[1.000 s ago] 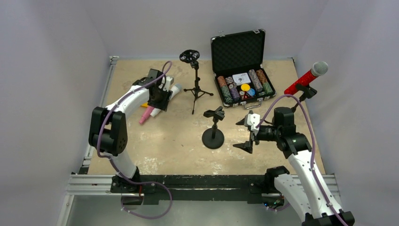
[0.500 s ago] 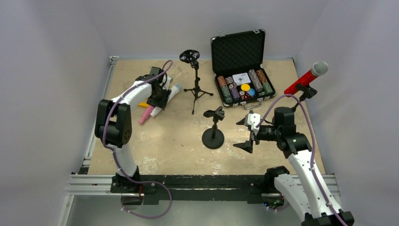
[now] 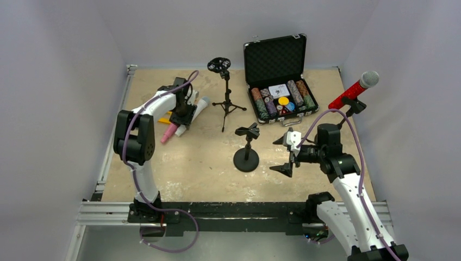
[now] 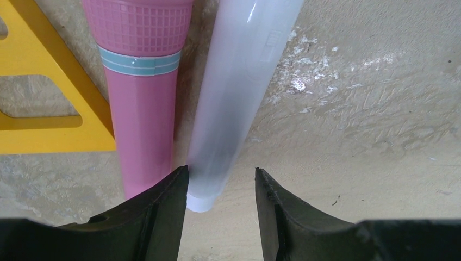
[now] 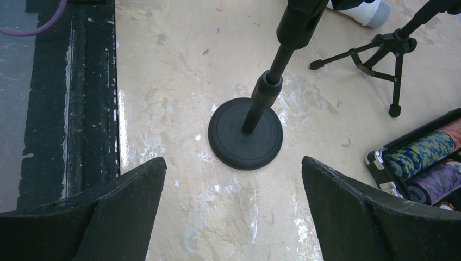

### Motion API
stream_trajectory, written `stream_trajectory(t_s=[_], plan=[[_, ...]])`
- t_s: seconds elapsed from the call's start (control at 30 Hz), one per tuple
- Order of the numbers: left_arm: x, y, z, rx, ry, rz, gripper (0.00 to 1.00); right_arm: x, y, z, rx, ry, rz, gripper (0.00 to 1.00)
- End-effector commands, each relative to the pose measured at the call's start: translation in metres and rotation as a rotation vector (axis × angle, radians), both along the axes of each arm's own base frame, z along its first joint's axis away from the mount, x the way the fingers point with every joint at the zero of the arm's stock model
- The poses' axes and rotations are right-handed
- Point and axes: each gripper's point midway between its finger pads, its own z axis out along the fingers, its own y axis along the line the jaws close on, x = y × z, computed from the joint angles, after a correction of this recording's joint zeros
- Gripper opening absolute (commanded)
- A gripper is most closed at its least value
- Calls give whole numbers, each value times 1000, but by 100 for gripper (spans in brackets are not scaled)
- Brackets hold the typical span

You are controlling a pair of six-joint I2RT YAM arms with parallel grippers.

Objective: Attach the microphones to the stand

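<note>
A white microphone and a pink microphone lie side by side on the table at the back left. My left gripper is open low over them. The white one's tail end sits between the fingers, close against the left finger and apart from the right one. In the top view the left gripper covers the middle of the white microphone and the pink microphone. A glittery red microphone sits clipped in a holder at the right edge. A round-base stand has an empty clip. My right gripper hangs open beside it.
A tripod stand with a round holder on top stands at the back centre. An open black case of poker chips lies at the back right. A yellow triangular piece lies left of the pink microphone. Grey walls close in on the table's sides.
My left arm has swung back and down, bringing its gripper low onto the white and pink microphones, its jaws narrowing slightly. The right arm has not moved.
</note>
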Motion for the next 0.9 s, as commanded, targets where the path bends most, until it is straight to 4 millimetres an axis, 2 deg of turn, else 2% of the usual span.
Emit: stream_trajectory(t_s=[0.0, 0.23, 0.4, 0.53, 0.6, 0.8, 0.87], plan=[[3, -6, 3, -45, 21, 7, 52, -3, 3, 8, 20, -18, 30, 99], [-8, -6, -1, -48, 65, 54, 50, -3, 3, 9, 21, -20, 32, 99], [-28, -9, -1, -56, 112, 68, 33, -4, 2, 10, 21, -24, 31, 99], [-56, -10, 0, -64, 177, 81, 18, -4, 2, 11, 22, -26, 33, 99], [-73, -13, 1, -86, 198, 89, 15, -5, 2, 12, 23, -29, 36, 99], [-140, -31, 5, -144, 329, 97, 15, -7, 2, 14, 27, -38, 43, 99], [-151, -33, 5, -165, 342, 94, 18, -8, 2, 15, 29, -38, 46, 99]])
